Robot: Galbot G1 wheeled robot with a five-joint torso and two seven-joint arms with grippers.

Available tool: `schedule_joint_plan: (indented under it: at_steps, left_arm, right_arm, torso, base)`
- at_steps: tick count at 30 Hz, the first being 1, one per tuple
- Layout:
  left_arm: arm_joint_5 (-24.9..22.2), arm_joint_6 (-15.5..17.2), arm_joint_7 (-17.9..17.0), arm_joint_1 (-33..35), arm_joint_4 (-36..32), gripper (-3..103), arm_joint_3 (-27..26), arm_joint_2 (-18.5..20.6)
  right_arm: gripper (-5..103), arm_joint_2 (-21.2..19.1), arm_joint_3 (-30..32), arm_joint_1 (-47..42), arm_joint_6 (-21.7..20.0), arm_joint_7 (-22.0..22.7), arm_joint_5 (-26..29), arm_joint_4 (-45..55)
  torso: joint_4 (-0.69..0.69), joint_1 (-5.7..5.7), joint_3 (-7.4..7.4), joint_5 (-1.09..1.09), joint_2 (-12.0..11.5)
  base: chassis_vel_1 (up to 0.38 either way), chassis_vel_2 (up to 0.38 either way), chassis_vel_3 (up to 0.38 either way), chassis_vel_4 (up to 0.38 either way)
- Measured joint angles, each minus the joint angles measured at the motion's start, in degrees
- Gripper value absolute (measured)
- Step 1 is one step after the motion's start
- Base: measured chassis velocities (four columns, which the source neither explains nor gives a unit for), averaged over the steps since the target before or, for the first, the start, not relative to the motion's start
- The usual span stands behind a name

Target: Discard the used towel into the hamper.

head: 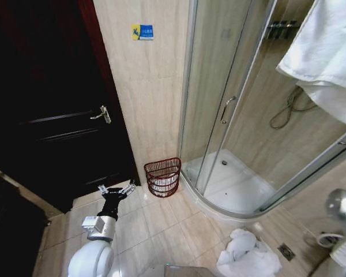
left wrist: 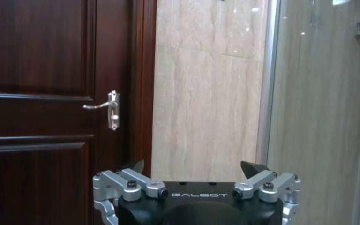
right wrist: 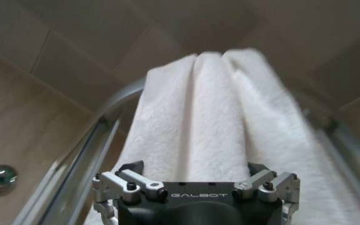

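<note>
The hamper [head: 162, 176], a round dark red wire basket, stands on the floor against the wall between the door and the shower. A white towel [head: 326, 55] hangs over the shower's top rail [right wrist: 105, 117]. In the right wrist view this towel [right wrist: 211, 117] is draped just ahead of my right gripper [right wrist: 194, 168], which is open and holds nothing. My left gripper [head: 116, 189] hangs low near the floor, a little left of the hamper. It is open and empty [left wrist: 194, 168], facing the door and wall.
A second white towel [head: 248, 257] lies crumpled on the tiled floor near the shower tray [head: 242, 193]. The dark door [head: 46, 115] with its metal handle [left wrist: 108, 108] is on the left. The glass shower door [head: 219, 98] is open.
</note>
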Motion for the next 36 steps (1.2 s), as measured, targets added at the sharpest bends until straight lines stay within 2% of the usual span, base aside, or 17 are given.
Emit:
schedule_joint_plan:
  at_steps: [6, 9, 14, 22, 27, 28, 31, 32, 34, 36]
  left_arm:
    - [0.0, 0.0, 0.0, 0.0, 0.0, 100, 0.0, 0.0]
    - [0.0, 0.0, 0.0, 0.0, 0.0, 100, 0.0, 0.0]
    - [0.0, 0.0, 0.0, 0.0, 0.0, 100, 0.0, 0.0]
    - [0.0, 0.0, 0.0, 0.0, 0.0, 100, 0.0, 0.0]
    - [0.0, 0.0, 0.0, 0.0, 0.0, 100, 0.0, 0.0]
    - [0.0, 0.0, 0.0, 0.0, 0.0, 100, 0.0, 0.0]
    - [0.0, 0.0, 0.0, 0.0, 0.0, 100, 0.0, 0.0]
    - [0.0, 0.0, 0.0, 0.0, 0.0, 100, 0.0, 0.0]
    - [0.0, 0.0, 0.0, 0.0, 0.0, 100, 0.0, 0.0]
    - [0.0, 0.0, 0.0, 0.0, 0.0, 100, 0.0, 0.0]
  right_arm:
    - [100, -0.4, -5.3, 5.1, 0.2, -0.1, -0.1, -3.6]
    - [100, 1.1, -7.4, 9.3, 0.3, 0.0, -2.0, -6.6]
    - [100, 2.8, -8.8, 12.9, 0.3, -0.2, -3.7, -10.0]
    - [100, 6.2, -12.2, 22.8, 1.0, -2.0, -10.0, -19.3]
    - [100, 6.6, -13.2, 25.0, 1.2, -3.4, -10.9, -21.9]
    - [103, 6.5, -13.3, 25.2, 1.2, -3.5, -10.9, -22.2]
    - [89, 5.5, -13.6, 25.2, 0.9, -3.7, -10.9, -22.3]
    - [89, 5.5, -13.6, 25.2, 0.9, -3.7, -10.9, -22.3]
    - [78, 4.5, -13.3, 24.2, 0.6, -3.6, -10.7, -21.6]
    - [78, 4.0, -13.1, 23.6, 0.5, -3.6, -10.5, -21.2]
  torso:
    - [0.01, 0.0, 0.0, 0.0, 0.0]
    - [0.01, 0.0, 0.0, 0.0, 0.0]
    - [0.01, 0.0, 0.01, 0.0, 0.0]
    - [0.0, 0.0, 0.0, -0.01, 0.0]
    - [0.01, 0.0, 0.0, -0.01, 0.0]
    - [0.01, 0.0, 0.0, 0.0, 0.0]
    - [0.0, 0.0, 0.0, 0.01, 0.0]
    - [0.0, 0.0, 0.0, 0.01, 0.0]
    - [0.0, 0.0, 0.0, 0.0, 0.0]
    - [0.0, 0.0, 0.0, 0.01, 0.0]
  base:
    - [0.0, 0.0, 0.0, 0.0]
    - [0.0, 0.0, 0.0, 0.0]
    - [0.0, 0.0, 0.0, 0.0]
    - [0.0, 0.0, 0.0, 0.0]
    - [0.0, 0.0, 0.0, 0.0]
    - [0.0, 0.0, 0.0, 0.0]
    - [0.0, 0.0, 0.0, 0.0]
    - [0.0, 0.0, 0.0, 0.0]
    - [0.0, 0.0, 0.0, 0.0]
    - [0.0, 0.0, 0.0, 0.0]
